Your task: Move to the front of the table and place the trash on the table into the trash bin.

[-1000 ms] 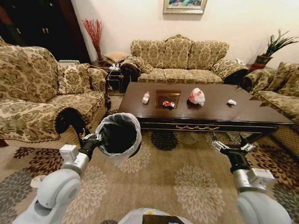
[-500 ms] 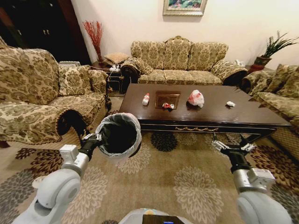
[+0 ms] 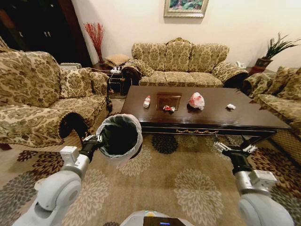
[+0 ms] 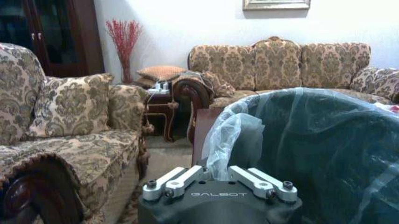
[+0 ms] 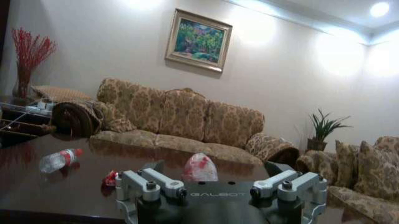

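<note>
Left gripper (image 3: 92,139) clamped on lined bin (image 3: 121,136) rim; right gripper (image 3: 233,149) open, empty; bottle (image 3: 147,100) light, slippery, best grasped mid-body; bag (image 3: 197,100) soft.

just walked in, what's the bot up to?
It is facing the table from the rug. The left end effector is shut on the rim of the trash bin, holding it up. The right end effector is open and empty, short of the table. The bottle, can, plastic bag and paper wad lie on the table.
</note>
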`<state>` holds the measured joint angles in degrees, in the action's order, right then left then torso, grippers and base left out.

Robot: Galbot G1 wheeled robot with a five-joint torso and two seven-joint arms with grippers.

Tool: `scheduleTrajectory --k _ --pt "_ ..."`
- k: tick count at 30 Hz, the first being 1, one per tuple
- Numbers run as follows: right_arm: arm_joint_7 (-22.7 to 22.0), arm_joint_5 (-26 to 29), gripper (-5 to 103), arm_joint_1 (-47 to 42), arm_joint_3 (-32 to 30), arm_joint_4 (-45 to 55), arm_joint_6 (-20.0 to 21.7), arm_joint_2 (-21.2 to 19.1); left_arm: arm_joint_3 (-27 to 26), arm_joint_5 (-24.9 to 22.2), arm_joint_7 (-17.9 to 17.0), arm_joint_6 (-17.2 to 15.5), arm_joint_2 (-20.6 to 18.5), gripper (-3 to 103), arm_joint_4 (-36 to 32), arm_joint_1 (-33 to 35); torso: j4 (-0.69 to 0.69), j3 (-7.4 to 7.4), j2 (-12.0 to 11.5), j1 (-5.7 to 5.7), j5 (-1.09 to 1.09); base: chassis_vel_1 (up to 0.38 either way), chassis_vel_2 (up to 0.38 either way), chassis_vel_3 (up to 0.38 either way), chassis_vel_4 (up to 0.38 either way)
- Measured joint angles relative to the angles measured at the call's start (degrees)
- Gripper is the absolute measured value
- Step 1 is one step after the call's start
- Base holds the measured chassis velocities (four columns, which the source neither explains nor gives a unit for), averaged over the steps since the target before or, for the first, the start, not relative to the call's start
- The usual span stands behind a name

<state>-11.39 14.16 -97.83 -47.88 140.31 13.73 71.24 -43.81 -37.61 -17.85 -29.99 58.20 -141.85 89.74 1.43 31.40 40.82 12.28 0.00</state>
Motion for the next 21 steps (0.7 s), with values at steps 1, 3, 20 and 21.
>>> scheduleTrajectory --k 1,3,20,21 --pt "0.0 -0.01 100 0.02 0.07 0.0 0.0 -0.02 -0.01 0.0 0.0 0.01 0.0 3 0.0 0.03 0.0 0.19 0.35 0.16 0.0 0.0 0.0 0.0 0.0" --pt "0.0 -0.06 100 0.05 0.15 0.0 0.01 -0.02 -0.01 0.01 0.01 0.02 0.0 3 0.0 0.09 -0.01 0.52 0.93 0.41 0.0 0.0 0.0 0.0 0.0" --pt "1.86 1.13 100 -0.06 0.0 -0.22 0.3 0.07 0.42 0.1 0.06 0.1 -0.11 3 0.19 -0.02 -0.01 3.07 5.35 2.27 0.0 0.0 0.0 0.0 0.0" --pt "2.06 1.2 100 0.03 0.01 -0.27 0.22 0.07 0.37 0.1 0.05 0.11 -0.12 3 0.2 -0.02 -0.01 3.29 5.72 2.43 0.0 0.0 0.0 0.0 0.0"
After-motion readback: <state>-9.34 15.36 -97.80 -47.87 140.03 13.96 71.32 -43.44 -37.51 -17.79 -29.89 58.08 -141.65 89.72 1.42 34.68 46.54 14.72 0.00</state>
